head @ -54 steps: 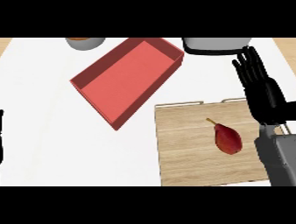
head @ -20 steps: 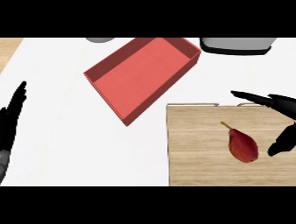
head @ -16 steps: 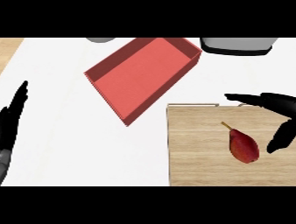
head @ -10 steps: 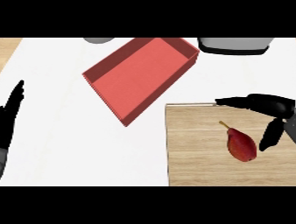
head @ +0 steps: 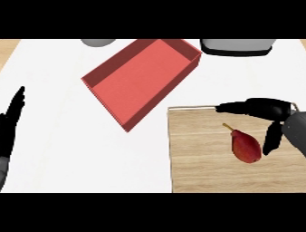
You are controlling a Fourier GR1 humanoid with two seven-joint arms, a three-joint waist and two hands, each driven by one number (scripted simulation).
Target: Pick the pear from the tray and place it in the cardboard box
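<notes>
Head view, looking down on the white counter [head: 62, 95].

Item 1: the pear [head: 246, 147]. It is red and lies on its side on the wooden tray [head: 203, 167], in the tray's right half, with its stem towards the tray's far edge. The tray occupies the lower right of the view.

Item 2: the right hand [head: 268, 108]. It comes in from the right edge and sits over the tray's far right corner. Its fingers [head: 236, 108] stretch leftwards, passing beyond the stem end of the pear without touching it. Its thumb [head: 271, 139] points down just beside the pear's right flank (contact there cannot be confirmed). The hand is spread wide and nothing is grasped; the pear lies in the gap between thumb and fingers.

Item 3: the cardboard box [head: 142, 77]. It is red, open-topped and set at an angle on the counter, beyond and to the left of the tray. Its near corner is close to the tray's far left corner.

Item 4: the left hand [head: 3, 133]. It is at the view's left edge, fingers straight and pointing up, holding nothing, well apart from tray and box.

Item 5: a grey round object [head: 99, 42] and a grey and black object [head: 238, 46] are cut off at the far edge.
</notes>
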